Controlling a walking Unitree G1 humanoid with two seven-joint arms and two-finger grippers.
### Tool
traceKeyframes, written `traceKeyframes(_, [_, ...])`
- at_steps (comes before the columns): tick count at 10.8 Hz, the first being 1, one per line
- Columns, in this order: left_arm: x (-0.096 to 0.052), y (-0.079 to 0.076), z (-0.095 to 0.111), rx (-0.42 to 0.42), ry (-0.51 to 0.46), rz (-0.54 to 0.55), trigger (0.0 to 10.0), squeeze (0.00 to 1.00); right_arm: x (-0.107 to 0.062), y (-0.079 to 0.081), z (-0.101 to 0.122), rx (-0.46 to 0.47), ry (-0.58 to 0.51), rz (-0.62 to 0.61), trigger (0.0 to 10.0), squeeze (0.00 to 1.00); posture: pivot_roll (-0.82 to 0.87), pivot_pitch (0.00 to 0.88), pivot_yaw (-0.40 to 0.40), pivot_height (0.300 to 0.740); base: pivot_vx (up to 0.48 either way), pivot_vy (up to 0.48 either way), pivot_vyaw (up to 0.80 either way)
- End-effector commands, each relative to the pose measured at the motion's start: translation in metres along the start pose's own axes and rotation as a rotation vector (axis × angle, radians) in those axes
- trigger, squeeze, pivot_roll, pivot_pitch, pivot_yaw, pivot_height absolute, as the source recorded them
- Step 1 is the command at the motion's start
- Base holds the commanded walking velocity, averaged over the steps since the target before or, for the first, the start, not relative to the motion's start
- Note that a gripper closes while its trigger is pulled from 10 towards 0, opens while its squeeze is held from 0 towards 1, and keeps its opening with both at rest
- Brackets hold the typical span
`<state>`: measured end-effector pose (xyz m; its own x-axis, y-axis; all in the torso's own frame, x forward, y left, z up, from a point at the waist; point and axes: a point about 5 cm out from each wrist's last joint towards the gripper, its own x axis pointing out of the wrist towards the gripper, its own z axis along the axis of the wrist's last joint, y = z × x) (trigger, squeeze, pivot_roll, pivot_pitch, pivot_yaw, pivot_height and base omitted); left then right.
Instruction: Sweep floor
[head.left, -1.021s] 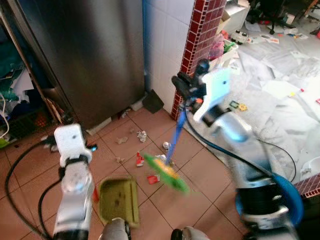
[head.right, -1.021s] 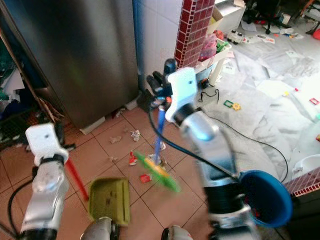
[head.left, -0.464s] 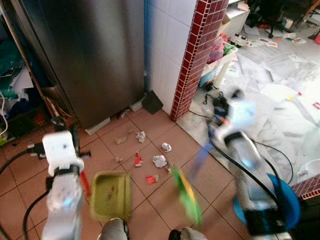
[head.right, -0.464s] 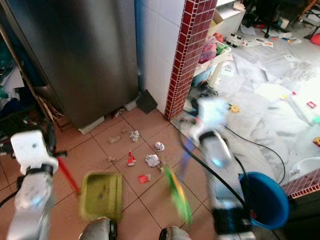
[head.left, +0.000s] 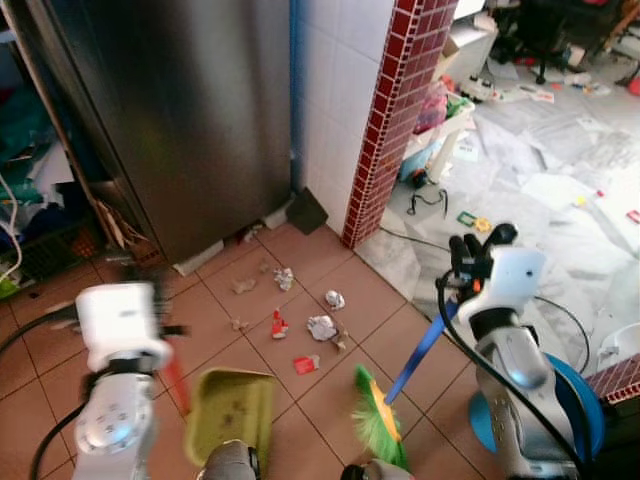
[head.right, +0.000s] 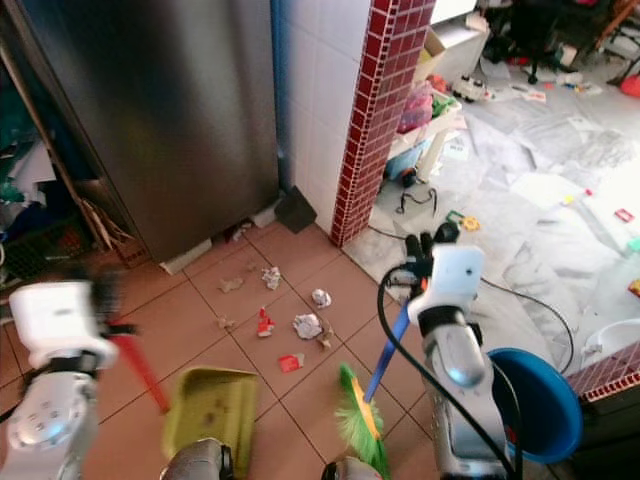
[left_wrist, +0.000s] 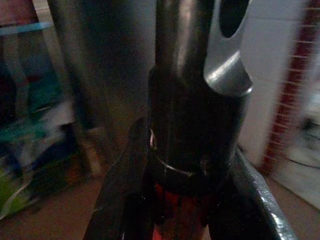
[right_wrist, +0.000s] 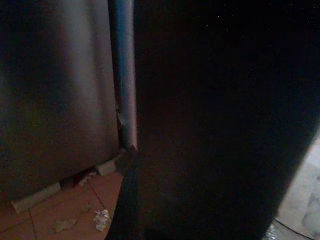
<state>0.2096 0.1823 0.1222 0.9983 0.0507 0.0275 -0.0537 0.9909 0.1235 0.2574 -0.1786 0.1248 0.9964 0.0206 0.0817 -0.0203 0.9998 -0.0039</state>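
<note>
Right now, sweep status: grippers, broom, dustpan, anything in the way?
Right gripper shut on blue broom handle; left gripper shut on dustpan's red handle. Green dustpan on tiles, litter unswept. Black cable trails nearby.

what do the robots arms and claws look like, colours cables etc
Both arms are silver metal tubes ending in a boxy white wrist housing. The left claw has glossy black fingers; the right claw is black too, with small red-orange marks at the wrist. Black cables loop loosely alongside each arm.

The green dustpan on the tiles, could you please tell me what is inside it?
The green dustpan holds only dark smudges on its floor; no litter. Its near edge is hidden behind the robot's body, so that strip cannot be checked.
</note>
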Motion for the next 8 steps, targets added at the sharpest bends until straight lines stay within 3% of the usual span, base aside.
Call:
traceKeyframes(1, [0.001, -0.005, 0.013, -0.004, -0.054, -0.049, 10.0, 0.00, -0.003, -0.004, 0.003, -0.005, 0.001, -0.005, 10.0, 0.00, 0.00, 0.017, -0.017, 0.740, 0.000, 0.000, 0.00])
traceKeyframes(3, [-0.006, -0.008, 0.017, 0.027, -0.040, -0.152, 10.0, 0.00, -0.009, -0.008, 0.005, -0.001, 0.014, 0.005, 10.0, 0.00, 0.00, 0.021, -0.015, 0.740, 0.000, 0.000, 0.00])
traceKeyframes(4, [-0.008, -0.005, 0.018, 0.037, -0.033, -0.150, 10.0, 0.00, -0.011, -0.009, 0.005, -0.007, 0.019, 0.002, 10.0, 0.00, -0.01, 0.032, -0.013, 0.740, 0.000, 0.000, 0.00])
traceKeyframes(5, [-0.007, 0.000, 0.020, 0.038, -0.033, -0.106, 10.0, 0.00, -0.011, -0.009, 0.006, -0.034, 0.016, 0.001, 10.0, 0.00, -0.01, 0.048, -0.010, 0.740, 0.000, 0.000, 0.00])
traceKeyframes(8, [-0.009, 0.007, 0.021, 0.004, -0.031, 0.009, 10.0, 0.00, 0.000, -0.004, 0.009, -0.024, 0.010, 0.012, 10.0, 0.00, 0.01, 0.039, -0.048, 0.740, 0.000, 0.000, 0.78])
